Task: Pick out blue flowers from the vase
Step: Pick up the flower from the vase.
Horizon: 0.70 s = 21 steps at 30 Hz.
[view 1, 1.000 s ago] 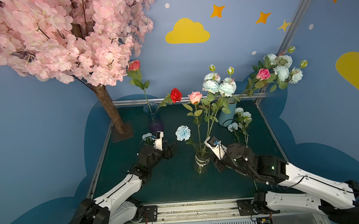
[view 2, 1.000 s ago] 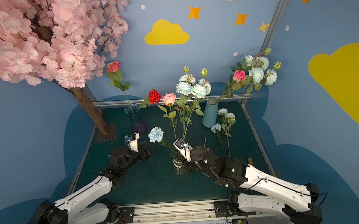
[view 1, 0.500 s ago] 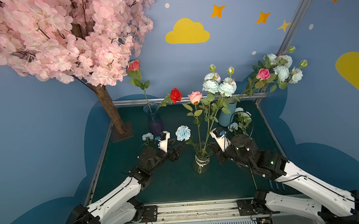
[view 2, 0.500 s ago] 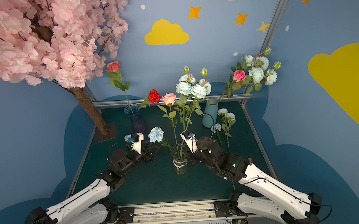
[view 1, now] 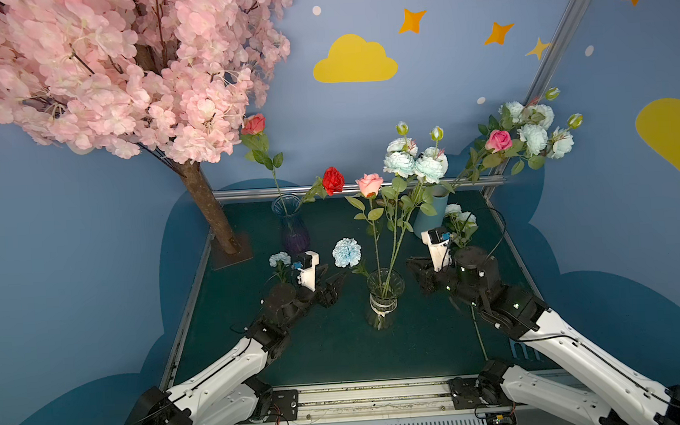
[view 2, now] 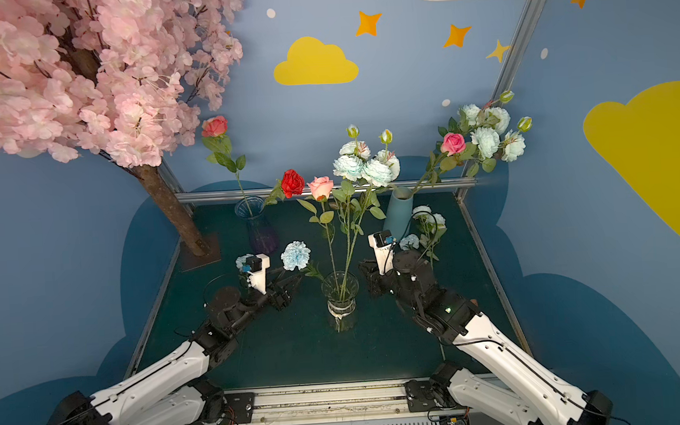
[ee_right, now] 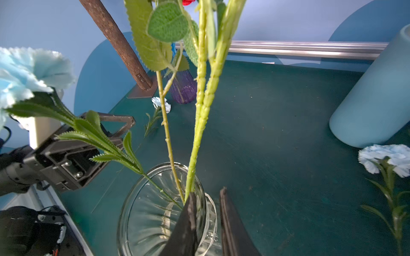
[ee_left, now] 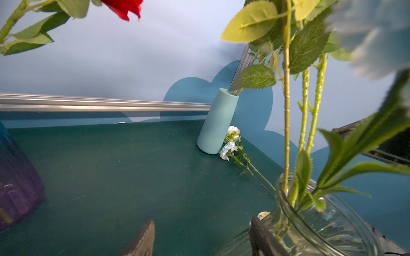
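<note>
Your right pincer (ee_right: pixel 207 223) is just right of the glass vase (ee_right: pixel 142 212), slightly open and gripping nothing; your left pincer (ee_left: pixel 199 239) stands open beside the vase. The blue flowers (view 1: pixel 414 164) rise from that vase mid-tabletop (view 1: pixel 319 356), with others lying on it.

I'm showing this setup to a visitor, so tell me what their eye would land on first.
First comes the big pink blossom tree filling the upper corner over the table's far left. Next, the clear glass vase at the table's middle, with a pale blue flower cluster and a pink rose rising from it. The left gripper and right gripper flank it.
</note>
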Each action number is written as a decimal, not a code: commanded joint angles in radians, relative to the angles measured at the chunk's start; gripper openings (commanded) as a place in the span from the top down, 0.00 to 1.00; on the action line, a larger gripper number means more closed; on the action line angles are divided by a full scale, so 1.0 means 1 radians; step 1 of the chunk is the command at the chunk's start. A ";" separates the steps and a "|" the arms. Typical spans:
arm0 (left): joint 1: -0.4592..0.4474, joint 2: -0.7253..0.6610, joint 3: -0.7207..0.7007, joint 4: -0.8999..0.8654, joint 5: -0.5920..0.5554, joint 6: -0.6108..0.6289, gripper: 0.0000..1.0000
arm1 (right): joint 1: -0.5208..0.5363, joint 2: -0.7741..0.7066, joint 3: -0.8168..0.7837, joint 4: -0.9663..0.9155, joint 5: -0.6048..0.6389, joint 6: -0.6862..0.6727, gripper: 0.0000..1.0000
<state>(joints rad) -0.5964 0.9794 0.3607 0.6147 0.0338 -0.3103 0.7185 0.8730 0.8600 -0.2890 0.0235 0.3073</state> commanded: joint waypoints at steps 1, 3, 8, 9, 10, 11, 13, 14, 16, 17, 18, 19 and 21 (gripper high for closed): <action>-0.001 0.000 -0.014 0.043 -0.057 0.015 0.32 | -0.048 0.013 -0.029 0.146 -0.143 0.081 0.75; 0.000 0.018 -0.022 0.051 -0.088 0.017 0.32 | -0.067 0.027 -0.041 0.199 -0.191 0.105 0.73; 0.001 0.062 -0.025 0.078 -0.100 0.038 0.32 | -0.083 0.052 -0.056 0.276 -0.221 0.136 0.72; 0.001 0.071 -0.023 0.077 -0.100 0.042 0.32 | -0.088 0.058 -0.058 0.289 -0.225 0.142 0.72; 0.002 0.077 -0.021 0.076 -0.104 0.048 0.32 | -0.090 0.063 -0.061 0.301 -0.231 0.148 0.73; 0.003 0.084 -0.019 0.072 -0.111 0.055 0.32 | -0.095 0.069 -0.063 0.316 -0.241 0.155 0.73; 0.004 0.092 -0.017 0.066 -0.122 0.061 0.32 | -0.100 0.078 -0.065 0.344 -0.259 0.170 0.73; 0.006 0.094 -0.014 0.060 -0.127 0.063 0.32 | -0.100 0.081 -0.065 0.354 -0.266 0.175 0.74; 0.009 0.098 -0.015 0.057 -0.132 0.065 0.32 | -0.099 0.085 -0.065 0.370 -0.273 0.184 0.76; 0.013 0.099 -0.017 0.056 -0.132 0.065 0.32 | -0.100 0.087 -0.064 0.374 -0.273 0.186 0.76; 0.014 0.100 -0.016 0.054 -0.132 0.065 0.32 | -0.100 0.090 -0.062 0.374 -0.272 0.187 0.77; 0.016 0.102 -0.016 0.054 -0.130 0.064 0.32 | -0.100 0.093 -0.060 0.374 -0.271 0.186 0.77; 0.021 0.101 -0.017 0.056 -0.127 0.061 0.32 | -0.102 0.103 -0.057 0.373 -0.268 0.183 0.77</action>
<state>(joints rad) -0.5835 1.0794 0.3420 0.6556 -0.0834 -0.2638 0.6216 0.9665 0.8017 0.0376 -0.2287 0.4774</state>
